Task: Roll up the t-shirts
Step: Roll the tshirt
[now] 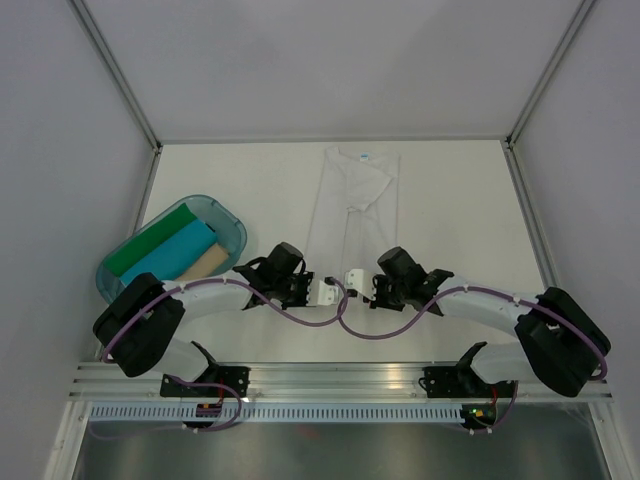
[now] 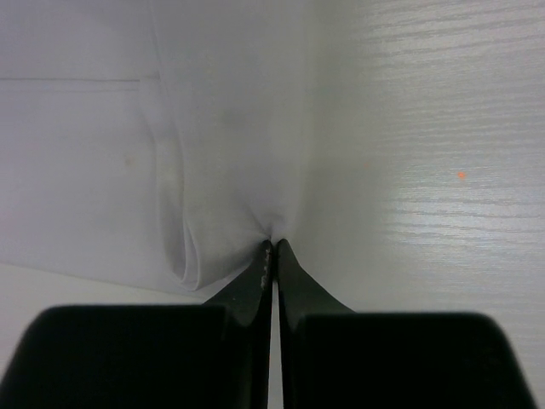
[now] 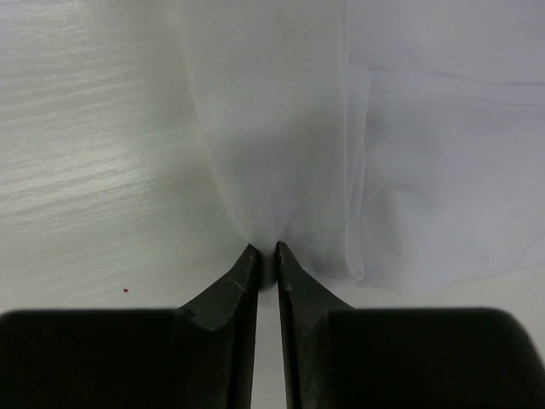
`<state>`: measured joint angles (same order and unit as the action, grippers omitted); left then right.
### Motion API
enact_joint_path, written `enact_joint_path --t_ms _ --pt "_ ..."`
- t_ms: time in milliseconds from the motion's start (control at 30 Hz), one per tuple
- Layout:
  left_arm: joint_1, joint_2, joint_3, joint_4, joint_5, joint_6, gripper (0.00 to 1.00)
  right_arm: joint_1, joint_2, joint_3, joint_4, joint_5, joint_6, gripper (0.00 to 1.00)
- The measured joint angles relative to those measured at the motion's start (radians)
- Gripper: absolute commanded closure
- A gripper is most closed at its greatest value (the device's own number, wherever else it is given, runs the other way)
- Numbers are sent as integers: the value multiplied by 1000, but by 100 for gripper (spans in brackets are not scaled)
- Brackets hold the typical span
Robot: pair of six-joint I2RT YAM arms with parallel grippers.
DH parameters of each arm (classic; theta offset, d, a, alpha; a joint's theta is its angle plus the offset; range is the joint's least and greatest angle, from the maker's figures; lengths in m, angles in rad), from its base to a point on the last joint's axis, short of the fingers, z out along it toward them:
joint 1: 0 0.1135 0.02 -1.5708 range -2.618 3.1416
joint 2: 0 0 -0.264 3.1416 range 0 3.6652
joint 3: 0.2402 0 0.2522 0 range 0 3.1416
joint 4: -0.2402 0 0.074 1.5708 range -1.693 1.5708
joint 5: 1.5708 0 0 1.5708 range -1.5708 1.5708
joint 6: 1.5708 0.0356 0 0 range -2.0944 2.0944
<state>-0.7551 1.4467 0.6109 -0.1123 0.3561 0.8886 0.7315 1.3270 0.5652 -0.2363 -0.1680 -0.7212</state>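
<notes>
A white t-shirt (image 1: 352, 215) of thin, soft cloth lies folded lengthwise into a long narrow strip down the middle of a pale bench (image 1: 460, 200) with a faint wood-grain texture. Its collar is at the far end and its hem at the near end, where two black-and-white robot arms meet it. A small blue label (image 1: 365, 156) shows at the neck, with writing too small to read. A sleeve lies folded across the upper part of the strip.

The left fingers (image 2: 252, 294), dark and tapering to points, are pressed tight together on the near left corner of the shirt, and the cloth puckers into their tips beside a rounded fold. The right fingers (image 3: 239, 288) sit at the near right corner with only a thin slit between them, and the fabric gathers to a pinch at their tips.

Well to the left stands a translucent teal plastic tub (image 1: 233, 224) with rounded corners. It holds three rolled shirts side by side: a green roll (image 1: 150, 243), a turquoise roll (image 1: 181, 250) and a tan roll (image 1: 206, 262).
</notes>
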Motion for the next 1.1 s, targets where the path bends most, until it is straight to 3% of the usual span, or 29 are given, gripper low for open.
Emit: enact_joint_path --t_ms 100,367,667,833,1100 --pt "0 0 8 -20 -5 -13 98 0 -3 -9 2 11 9 100" --pt "10 -1 64 -188 53 -84 98 0 -72 -7 -146 -47 -12 100" --pt "35 2 239 -549 269 -126 98 0 -96 109 -442 -260 -82 100" --pt "121 112 346 -714 367 -111 98 -31 -65 150 -528 -373 -123 100" --pt "214 257 428 -814 414 -80 98 -171 87 243 -562 -495 -168 100"
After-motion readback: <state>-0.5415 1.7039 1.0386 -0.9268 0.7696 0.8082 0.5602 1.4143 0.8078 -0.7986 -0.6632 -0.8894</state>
